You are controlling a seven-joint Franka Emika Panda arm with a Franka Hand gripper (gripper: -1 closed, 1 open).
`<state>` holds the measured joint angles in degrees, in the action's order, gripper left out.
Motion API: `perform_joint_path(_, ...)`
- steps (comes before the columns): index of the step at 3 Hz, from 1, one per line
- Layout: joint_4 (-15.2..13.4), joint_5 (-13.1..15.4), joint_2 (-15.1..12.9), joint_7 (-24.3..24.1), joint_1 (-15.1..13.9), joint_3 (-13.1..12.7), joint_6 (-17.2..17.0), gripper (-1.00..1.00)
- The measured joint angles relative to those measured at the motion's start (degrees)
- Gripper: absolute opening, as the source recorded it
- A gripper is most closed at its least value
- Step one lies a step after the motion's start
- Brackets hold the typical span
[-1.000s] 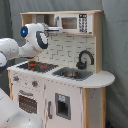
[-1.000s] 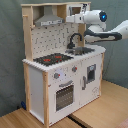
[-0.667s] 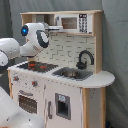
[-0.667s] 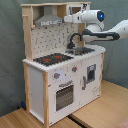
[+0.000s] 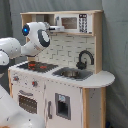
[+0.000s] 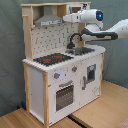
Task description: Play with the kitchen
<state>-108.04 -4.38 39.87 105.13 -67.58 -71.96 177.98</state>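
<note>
— Grey cloth hangs behind everything in both exterior views; what stands before it?

— On a wooden floor stands the kitchen, a tall toy of white panels and light wood, filling the middle of both exterior views.

— Going from nine o'clock across in the second exterior view?

— At about eleven o'clock sits the grey hood. Below it, near the centre, lies the black hob with red rings, and under that two knobs and the oven door. Toward three o'clock comes the sink with the black curved faucet rising behind it.

— And the arm?

— The white robot arm reaches in from two o'clock, level with the upper shelf and above the faucet. Whether its tool is spread or pressed together, I cannot tell.
</note>
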Motion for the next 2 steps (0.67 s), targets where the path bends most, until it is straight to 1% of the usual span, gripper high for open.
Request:
perform_joint_path(1,-1.51,-0.03,-0.03,-2.45,4.53,3.67,-3.67,-1.00)
perform_joint_path(2,-4.17,-0.04,-0.08,-2.45,8.85,6.69,-3.24,-1.00)
